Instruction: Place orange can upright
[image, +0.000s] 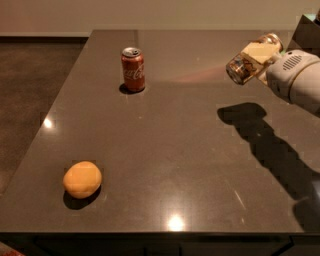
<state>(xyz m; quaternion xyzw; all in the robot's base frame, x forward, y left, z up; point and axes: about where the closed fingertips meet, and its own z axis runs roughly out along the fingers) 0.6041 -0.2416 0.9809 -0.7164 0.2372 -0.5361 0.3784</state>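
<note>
We see the table (190, 165) bearing a cola can (133, 69) upright at far left and a round lump (82, 179) at near left; at far right, above it, the gripper (258, 54) holds the orange can (243, 66) tilted.

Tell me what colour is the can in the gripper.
Orange-gold with dark markings, camera view; the gripper holds the orange can tilted above the table, at right.
</note>
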